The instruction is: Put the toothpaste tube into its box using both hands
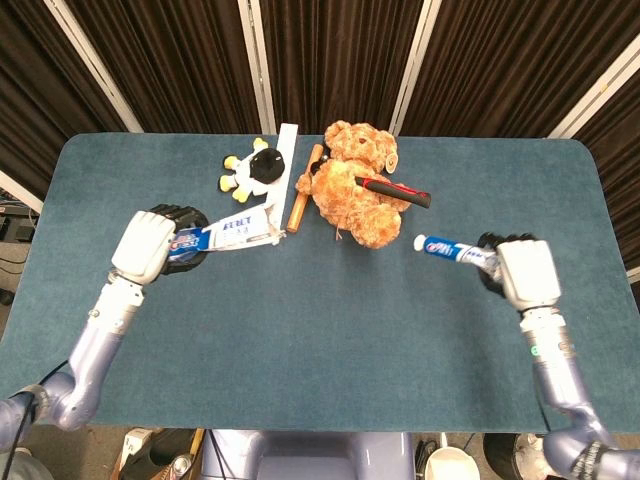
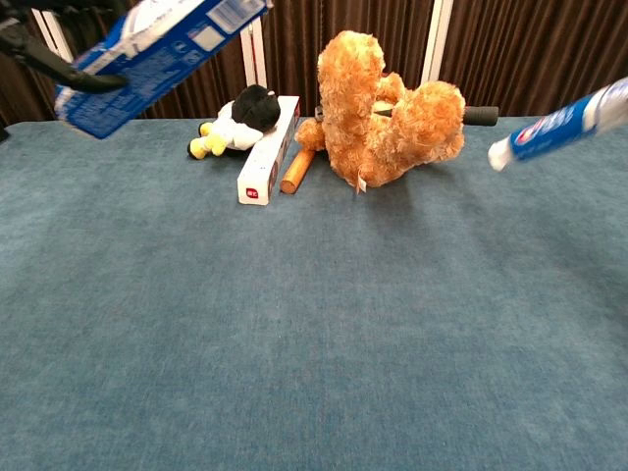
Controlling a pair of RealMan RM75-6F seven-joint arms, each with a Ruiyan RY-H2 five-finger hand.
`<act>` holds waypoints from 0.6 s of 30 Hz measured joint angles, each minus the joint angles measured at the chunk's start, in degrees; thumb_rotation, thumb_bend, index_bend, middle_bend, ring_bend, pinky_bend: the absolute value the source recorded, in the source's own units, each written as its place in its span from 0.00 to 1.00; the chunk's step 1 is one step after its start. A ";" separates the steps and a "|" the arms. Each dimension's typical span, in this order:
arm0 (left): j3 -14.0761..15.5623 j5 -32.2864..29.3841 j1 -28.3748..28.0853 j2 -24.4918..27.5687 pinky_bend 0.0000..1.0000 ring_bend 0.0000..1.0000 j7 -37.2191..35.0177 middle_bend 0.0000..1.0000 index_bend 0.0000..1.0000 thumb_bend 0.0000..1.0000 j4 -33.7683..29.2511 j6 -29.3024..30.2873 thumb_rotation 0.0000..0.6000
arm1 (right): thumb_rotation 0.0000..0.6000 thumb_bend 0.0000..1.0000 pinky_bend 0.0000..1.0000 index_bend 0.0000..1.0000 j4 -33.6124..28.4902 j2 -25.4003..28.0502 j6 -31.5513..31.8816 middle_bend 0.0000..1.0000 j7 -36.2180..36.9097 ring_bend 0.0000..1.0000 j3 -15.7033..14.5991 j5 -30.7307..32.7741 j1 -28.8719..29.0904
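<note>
The table (image 1: 300, 330) was covered in a teal cloth with a short, felt-like nap, and dark pleated curtains hung behind it. At its far side lay a shaggy orange teddy bear (image 1: 358, 188) of plush, with a red-and-black tool (image 1: 393, 188) across its belly. Just beside the bear sat a thin wooden dowel (image 1: 303, 187), then a long white carton (image 1: 281, 172) with square edges, and a small black, white and yellow soft toy (image 1: 250, 172) touching that carton.

The left hand (image 1: 148, 245), white-shelled with black fingers, was wrapped around 1 end of the toothpaste box (image 1: 232, 230), a long rectangular card carton printed in blue and white. The box was lifted off the cloth and its free end pointed toward the bear; in the chest view it hung tilted, high at the upper left (image 2: 157, 54).

The right hand (image 1: 522, 272) was closed around the tail of the toothpaste tube (image 1: 452, 249), a smooth, glossy tube in white and blue with a white cap. The tube was also raised above the table, its cap end aimed toward the bear and the box, the 2 well apart.
</note>
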 measured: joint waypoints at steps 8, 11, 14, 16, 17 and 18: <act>0.14 1.08 -2.20 -7.91 0.45 0.47 -4.71 0.52 0.45 0.39 8.03 -0.29 1.00 | 1.00 0.44 0.47 0.81 -2.14 9.16 -0.52 0.61 5.52 0.56 2.59 -0.42 -0.98; 0.35 1.12 -2.86 -10.43 0.45 0.47 -5.50 0.52 0.45 0.39 10.93 -0.71 1.00 | 1.00 0.44 0.47 0.81 -2.61 11.64 -0.58 0.61 7.65 0.56 3.34 -0.62 -1.33; 0.34 1.08 -3.61 -12.53 0.45 0.47 -6.03 0.52 0.45 0.39 13.58 -1.10 1.00 | 1.00 0.44 0.47 0.81 -3.21 14.12 -0.62 0.61 9.80 0.56 4.17 -0.86 -1.56; 0.16 1.13 -4.18 -13.72 0.45 0.47 -6.35 0.52 0.45 0.39 15.15 -1.20 1.00 | 1.00 0.44 0.47 0.81 -3.74 15.78 -0.80 0.61 11.73 0.56 4.89 -0.94 -1.62; 0.04 1.17 -4.43 -14.12 0.45 0.47 -6.50 0.52 0.45 0.39 15.70 -1.21 1.00 | 1.00 0.44 0.47 0.81 -3.96 16.50 -0.92 0.61 12.63 0.56 5.25 -0.96 -1.62; -0.15 1.30 -4.76 -14.53 0.45 0.47 -6.68 0.52 0.45 0.39 16.33 -1.15 1.00 | 1.00 0.44 0.47 0.81 -4.18 17.29 -1.08 0.61 13.55 0.56 5.63 -0.97 -1.59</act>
